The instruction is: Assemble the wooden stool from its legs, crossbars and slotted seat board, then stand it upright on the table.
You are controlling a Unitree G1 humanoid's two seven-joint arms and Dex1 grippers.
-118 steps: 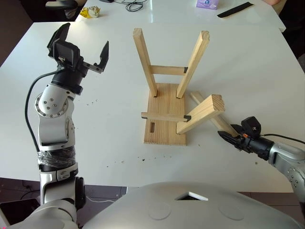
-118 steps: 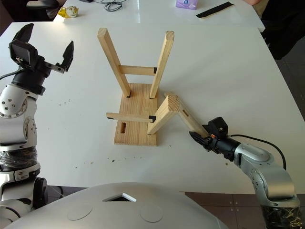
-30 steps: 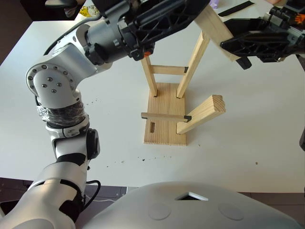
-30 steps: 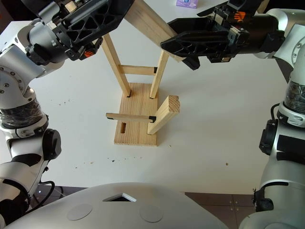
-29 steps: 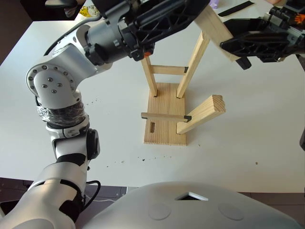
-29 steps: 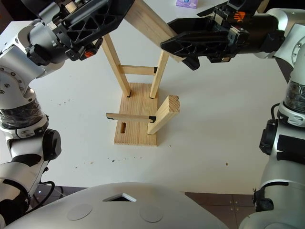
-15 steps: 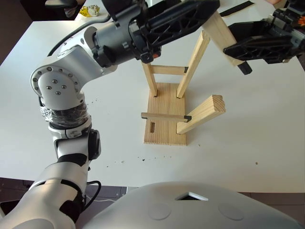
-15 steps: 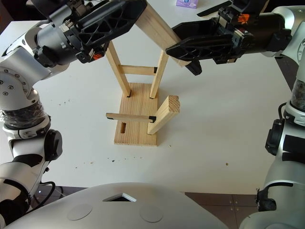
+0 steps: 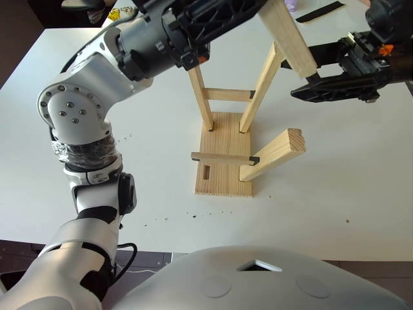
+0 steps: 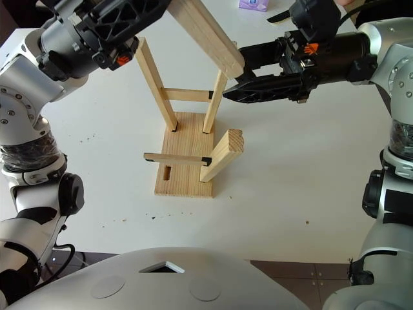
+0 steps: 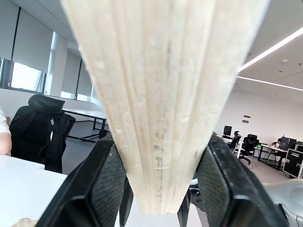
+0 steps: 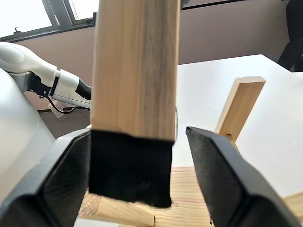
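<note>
The slotted seat board (image 9: 222, 169) lies flat on the white table. Two legs (image 9: 201, 90) stand upright in it, joined by a crossbar (image 9: 226, 95). A third leg (image 9: 274, 153) with a crossbar (image 9: 219, 157) leans tilted at the board's right edge. High above them, my left gripper (image 9: 248, 8) is shut on a loose leg (image 9: 287, 35), and its fingers (image 11: 106, 189) press both sides. My right gripper (image 9: 302, 71) is open at that leg's lower, black-banded end (image 12: 130, 172). Its fingers (image 12: 222, 184) flank that end.
A yellow wrapper (image 9: 122, 14), a black strip (image 9: 319, 11) and a small purple box (image 10: 253, 5) lie along the table's far edge. Dark specks dot the table (image 9: 361, 194) near the board's left and front.
The fourth leg went from the table up into both grippers. Since half a second ago my right gripper has opened, and the left has lifted the leg slightly.
</note>
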